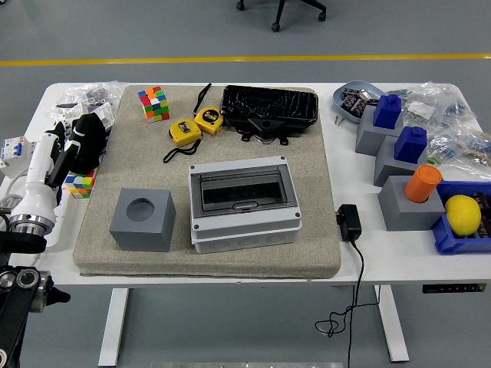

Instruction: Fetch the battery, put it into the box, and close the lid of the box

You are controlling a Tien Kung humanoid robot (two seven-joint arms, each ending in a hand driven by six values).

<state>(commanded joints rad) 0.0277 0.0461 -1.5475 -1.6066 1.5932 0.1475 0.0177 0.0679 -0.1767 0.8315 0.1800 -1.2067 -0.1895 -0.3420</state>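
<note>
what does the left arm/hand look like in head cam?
The left arm has a white forearm shell with a silver ring at its lower end and black joint hardware below. The left hand is black. No markings are readable.

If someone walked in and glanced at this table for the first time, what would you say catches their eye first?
Probably the grey box with its clear lid shut, sitting at the middle of the beige mat, with a grey cube with a round hole to its left. Bright colours pull next: the yellow lemon in the blue bin at the right edge, and the colourful puzzle cube at the mat's far left corner. The robot's left hand sits at the left edge.
</note>
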